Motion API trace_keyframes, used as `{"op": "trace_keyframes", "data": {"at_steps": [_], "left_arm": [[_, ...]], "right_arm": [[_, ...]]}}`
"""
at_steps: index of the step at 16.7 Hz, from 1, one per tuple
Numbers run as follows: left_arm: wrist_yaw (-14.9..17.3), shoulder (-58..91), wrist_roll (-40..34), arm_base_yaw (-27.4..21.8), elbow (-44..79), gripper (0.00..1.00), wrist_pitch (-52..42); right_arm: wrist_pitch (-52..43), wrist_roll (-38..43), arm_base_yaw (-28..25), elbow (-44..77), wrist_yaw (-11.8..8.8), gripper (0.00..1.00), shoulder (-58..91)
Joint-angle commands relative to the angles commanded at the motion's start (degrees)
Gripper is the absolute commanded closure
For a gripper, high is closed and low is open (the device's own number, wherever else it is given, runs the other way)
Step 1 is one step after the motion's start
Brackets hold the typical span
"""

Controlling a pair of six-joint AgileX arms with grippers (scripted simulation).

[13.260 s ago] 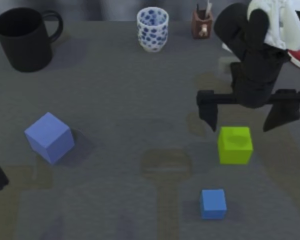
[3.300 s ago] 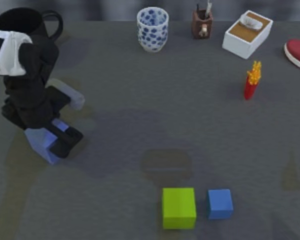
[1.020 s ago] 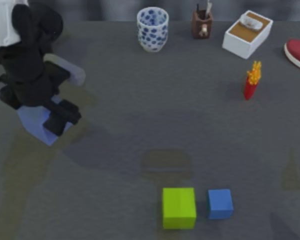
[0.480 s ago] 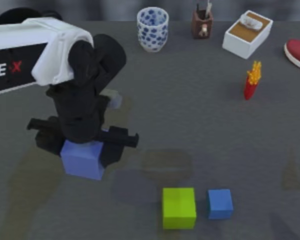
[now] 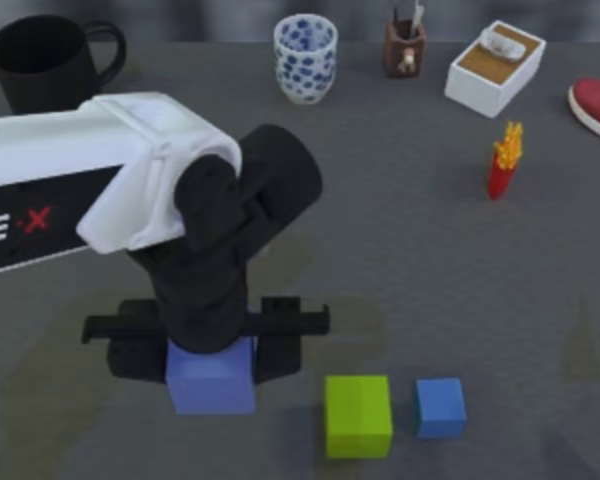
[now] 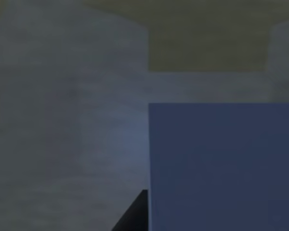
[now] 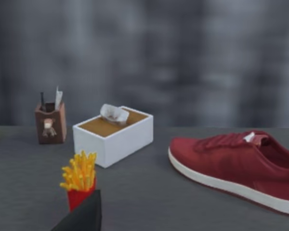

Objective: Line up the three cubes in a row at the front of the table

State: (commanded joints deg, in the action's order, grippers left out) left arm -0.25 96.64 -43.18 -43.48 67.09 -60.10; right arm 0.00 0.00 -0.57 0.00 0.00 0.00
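My left gripper is shut on the large periwinkle-blue cube, its black fingers flanking it at the front of the table, left of centre. In the left wrist view that cube fills much of the picture, with one finger against its side. The lime-green cube sits a gap to its right, and the small bright blue cube stands close beside the green one. Whether the held cube touches the table I cannot tell. The right arm is outside the top view; one fingertip stands far aside, open, with nothing by it.
Along the back edge stand a black mug, a blue-patterned cup, a brown pen holder and a white box with a brown top. A fries carton and a red shoe are at the right.
My left arm has carried the periwinkle cube from the table's left side rightward and toward the front, close to the green cube. The green cube has moved to the front, beside the small blue one.
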Motion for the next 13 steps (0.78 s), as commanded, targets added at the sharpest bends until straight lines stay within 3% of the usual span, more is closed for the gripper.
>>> {"op": "trace_keyframes", "data": {"at_steps": [7,13], "left_arm": [[0.0,0.3,-0.3,-0.1,-0.7,1.00,1.0],[0.0,5.0,-0.1,0.1,-8.0,1.00,13.6]], "right_arm": [[0.0,0.0,0.0,0.0,0.0,0.00,0.0],[0.0,0.0,0.0,0.0,0.0,0.00,0.0]]}}
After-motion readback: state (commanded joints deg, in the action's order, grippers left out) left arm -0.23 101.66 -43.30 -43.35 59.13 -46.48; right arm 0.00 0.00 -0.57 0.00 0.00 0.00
